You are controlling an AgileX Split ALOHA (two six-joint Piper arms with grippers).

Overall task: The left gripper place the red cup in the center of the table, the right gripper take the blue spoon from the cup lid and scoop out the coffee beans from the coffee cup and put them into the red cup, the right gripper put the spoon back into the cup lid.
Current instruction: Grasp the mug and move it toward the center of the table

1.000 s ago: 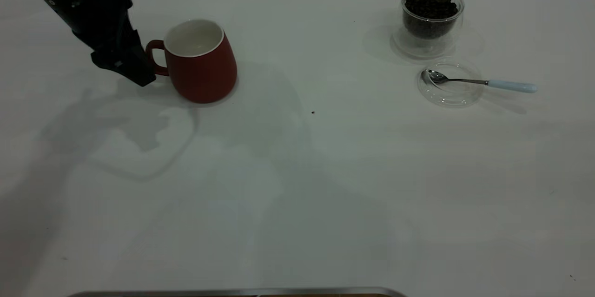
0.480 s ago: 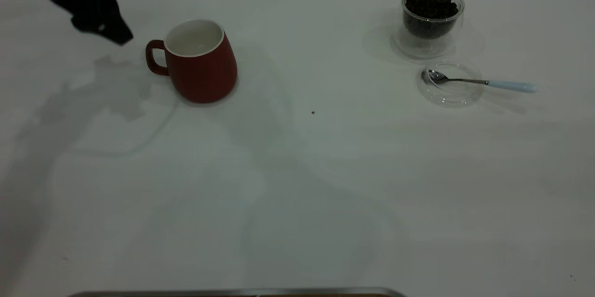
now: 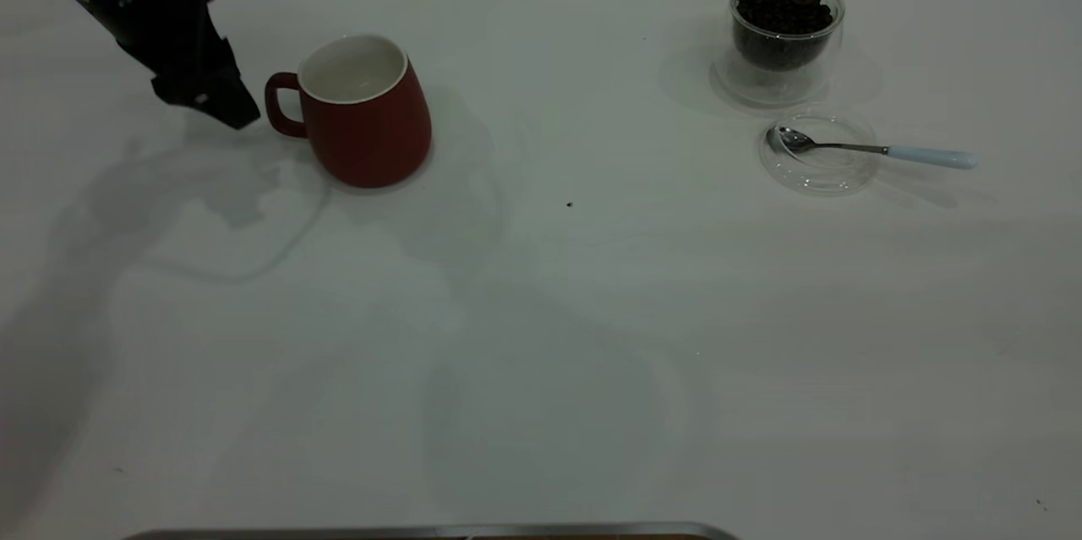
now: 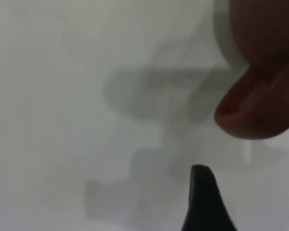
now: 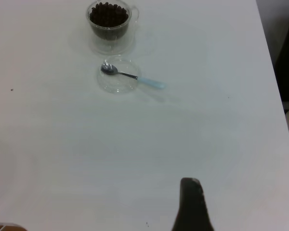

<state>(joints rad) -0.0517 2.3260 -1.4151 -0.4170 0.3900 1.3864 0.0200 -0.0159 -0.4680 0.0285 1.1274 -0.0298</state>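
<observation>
Red cup (image 3: 365,111) unmoved; left hand (image 3: 207,96) back down beside its handle, gripper state unclear

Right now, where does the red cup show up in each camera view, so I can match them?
Exterior view: the red cup stands upper left, handle toward the left claw, which is beside it, not touching.
Left wrist view: its blurred red handle and part of its side show at the upper right edge.
Right wrist view: not in it; the spoon and bean cup show instead.
Shared landmark: the white table.
</observation>
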